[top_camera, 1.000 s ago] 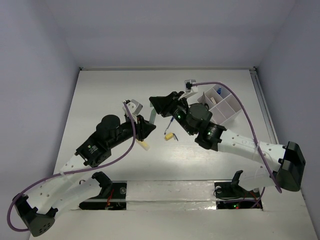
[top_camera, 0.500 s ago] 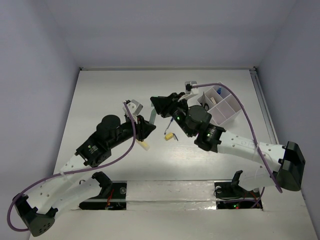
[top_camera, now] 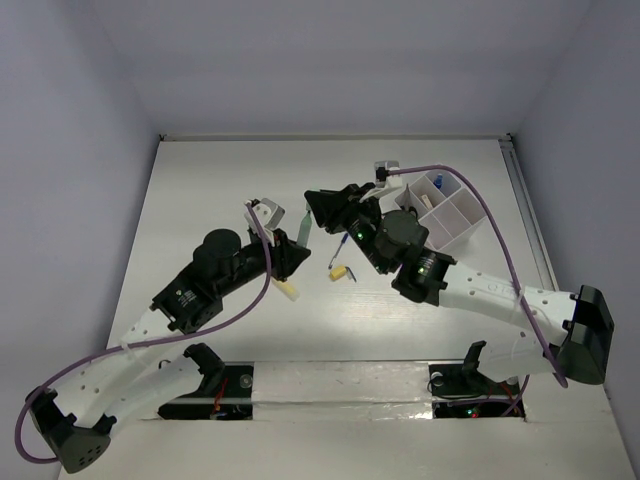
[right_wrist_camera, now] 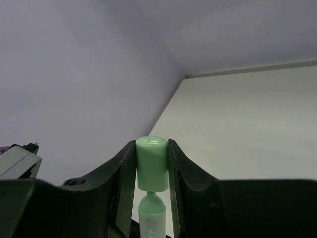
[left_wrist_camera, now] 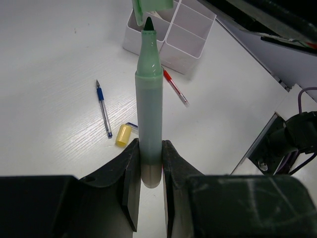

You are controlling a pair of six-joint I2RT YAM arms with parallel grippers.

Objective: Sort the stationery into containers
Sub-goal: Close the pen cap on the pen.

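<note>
Green plastic marker [left_wrist_camera: 148, 109] is hovering above the white table [top_camera: 200, 190], left hand [left_wrist_camera: 149, 158] pinching its barrel, right hand [right_wrist_camera: 151, 147] pinching the green cap [right_wrist_camera: 152, 166] at the nib. I'm risking misalignment crushing the nib or slipping the barrel.

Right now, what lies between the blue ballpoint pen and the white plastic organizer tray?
Nothing: the left wrist view shows bare white table between the blue pen and the tray.
</note>
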